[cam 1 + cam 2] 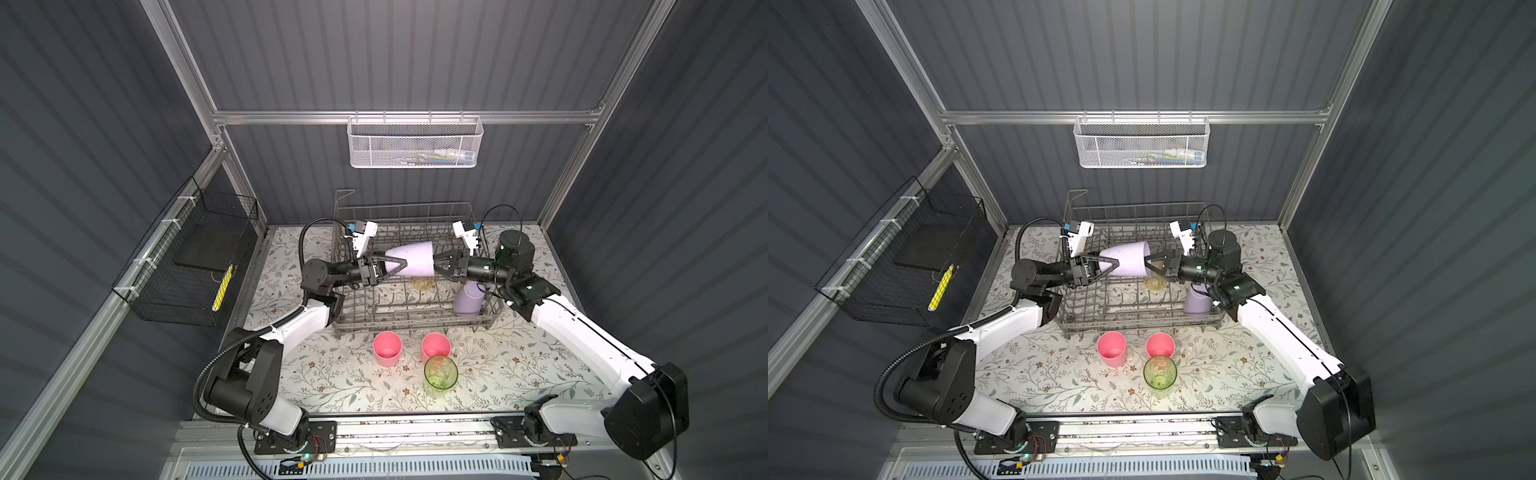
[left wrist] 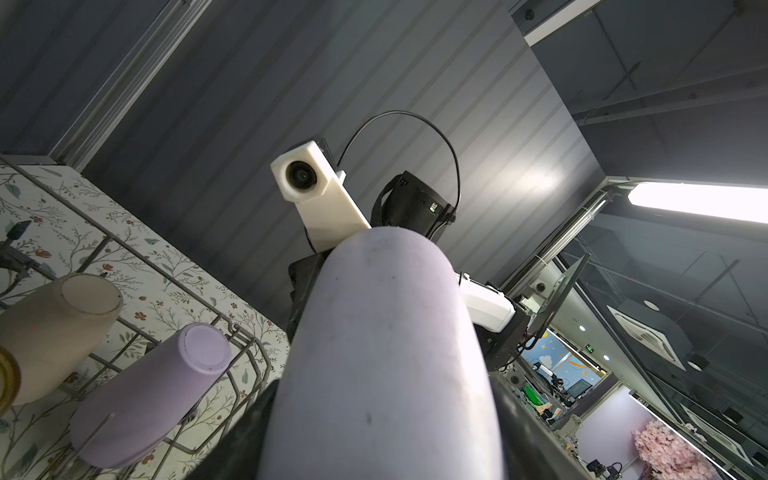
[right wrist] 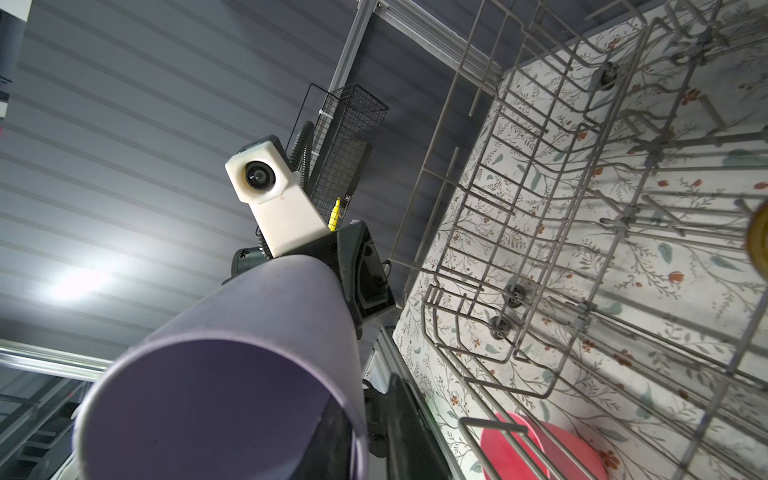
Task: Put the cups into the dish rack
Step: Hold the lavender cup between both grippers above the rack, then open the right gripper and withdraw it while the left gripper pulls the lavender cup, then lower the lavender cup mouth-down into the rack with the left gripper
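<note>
While over dish rack (image 1: pixel 415 321), lilac cup (image 1: pixel 411 259) tight in left pincer (image 1: pixel 397 261); right pincer (image 1: pixel 437 266) apart.

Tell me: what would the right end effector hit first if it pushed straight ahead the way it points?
The lilac cup, held sideways by the left end effector. The right end effector sits at its open rim, so contact looks almost immediate.

Both top views look steeply down from high above the counter's (image 1: pixel 332 382) 6 o'clock edge, sharing nearly the whole scene, with the dish rack (image 1: pixel 399 318) toward 12 o'clock. The wrist views sit very close along the sideways lilac cup (image 2: pixel 386 353), tilted upward and facing each other. The left one looks toward 3 o'clock and sees the right wrist camera (image 2: pixel 301 174); the right one looks toward 9 o'clock and sees the left wrist camera (image 3: pixel 259 176).
</note>
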### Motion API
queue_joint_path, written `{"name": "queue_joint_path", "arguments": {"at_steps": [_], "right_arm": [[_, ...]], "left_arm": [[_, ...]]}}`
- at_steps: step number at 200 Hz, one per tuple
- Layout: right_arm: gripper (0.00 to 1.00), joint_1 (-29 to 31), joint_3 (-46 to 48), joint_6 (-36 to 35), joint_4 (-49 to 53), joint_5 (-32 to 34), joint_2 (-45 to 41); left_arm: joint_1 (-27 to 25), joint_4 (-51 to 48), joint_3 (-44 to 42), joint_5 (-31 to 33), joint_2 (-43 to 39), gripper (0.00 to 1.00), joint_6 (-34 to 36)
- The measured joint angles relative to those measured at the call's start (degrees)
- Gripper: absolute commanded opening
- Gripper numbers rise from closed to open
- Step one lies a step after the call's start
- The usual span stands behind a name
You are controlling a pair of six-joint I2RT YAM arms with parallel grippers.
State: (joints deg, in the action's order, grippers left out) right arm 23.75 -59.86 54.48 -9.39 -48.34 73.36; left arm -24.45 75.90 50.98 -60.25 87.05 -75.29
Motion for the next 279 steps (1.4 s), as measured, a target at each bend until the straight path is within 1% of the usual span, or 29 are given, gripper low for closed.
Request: {"name": "queue_joint_path", "arguments": {"at_steps": [23,68,109,131,145,158,181,207,219,237,279], "right_arm": [[0.23,-1.5,2.0,-0.1,0.3,-0.1,-2.3],[0.25,-7.0,5.8,-0.9,3.3,1.2,-8.1],[0.26,-8.3,7.3,-1.3,4.9,1.3,-9.6],[0.27,-9.7,7.6,-2.8,7.3,1.8,-11.8],[0.27,-11.0,7.6,-4.2,9.4,2.6,-13.6],[0.27,-12.3,7.6,-5.9,12.0,3.8,-15.5],[0.27,-14.7,7.6,-9.5,17.3,6.4,-18.8],[0.28,-16.6,6.9,-14.5,24.7,10.6,-21.3],[0.29,-17.2,6.3,-16.7,28.0,12.7,-22.1],[0.29,-17.9,5.9,-19.6,31.9,15.4,-23.2],[0.30,-19.2,5.7,-24.0,37.1,18.8,-24.2]], "left_arm": [[0.0,-0.7,0.0,0.0,0.0,0.50,0.2],[0.0,-5.4,0.7,-0.1,-0.8,0.50,3.6],[0.0,-7.4,2.1,0.0,-0.8,0.49,4.7],[0.0,-12.0,2.6,0.1,-1.2,0.48,7.9],[-0.1,-19.8,3.4,0.5,-2.3,0.46,12.8],[-0.4,-31.0,5.6,1.7,-3.9,0.45,19.8],[-1.9,-53.3,13.3,6.4,-6.0,0.44,33.9],[-3.8,-70.5,21.4,11.6,-6.3,0.42,45.0],[-4.7,-77.0,24.0,14.1,-5.9,0.41,48.9],[-5.7,-84.6,27.0,17.5,-4.3,0.41,52.9],[-8.5,-100.1,34.7,28.1,3.0,0.40,60.8]]}}
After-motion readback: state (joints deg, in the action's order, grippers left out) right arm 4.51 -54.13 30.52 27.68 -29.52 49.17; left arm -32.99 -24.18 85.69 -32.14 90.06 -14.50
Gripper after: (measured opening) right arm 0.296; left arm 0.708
